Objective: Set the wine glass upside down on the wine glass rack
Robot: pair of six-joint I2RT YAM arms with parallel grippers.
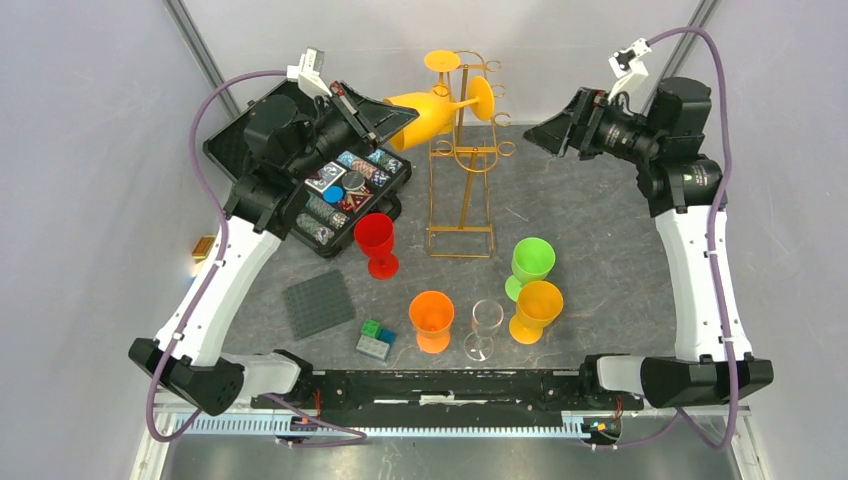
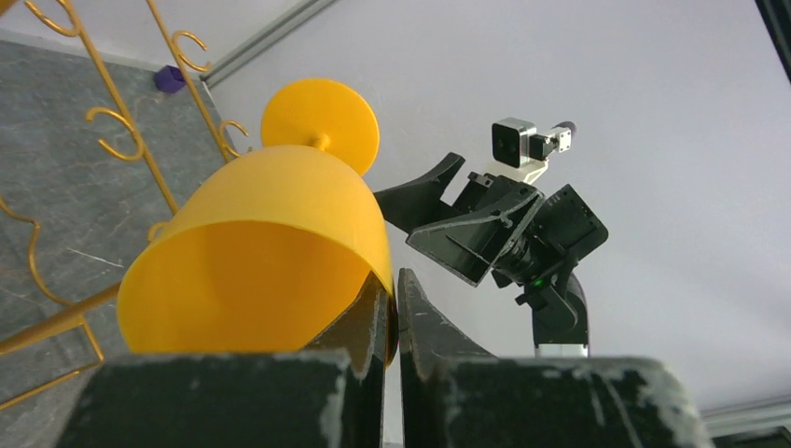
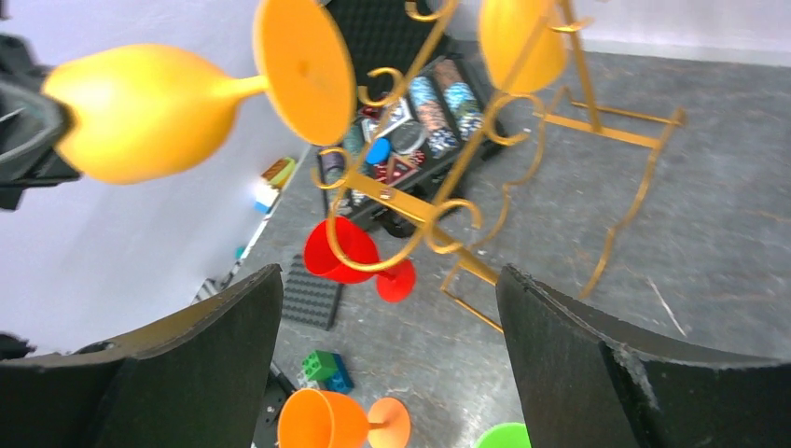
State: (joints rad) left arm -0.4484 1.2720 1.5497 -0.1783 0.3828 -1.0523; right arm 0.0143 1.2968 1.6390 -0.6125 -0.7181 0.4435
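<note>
1. Clamped with the left claw on the rim wall of the yellow wine glass, held sideways above the bench, foot pointing at the wine glass rack.
2. Level with the rack's upper loops at the foot; touching or not, cannot tell.
3. Spread wide at the right claw, nothing between the fingers, right of the rack and apart from it.
4. Perched at the rack's top: a second yellow glass.
5. Left of the rack base: a chip case, with a red glass just in front.
6. Nearer the arm bases: green glass, amber glass, clear glass, orange glass, toy blocks, grey studded plate.
</note>
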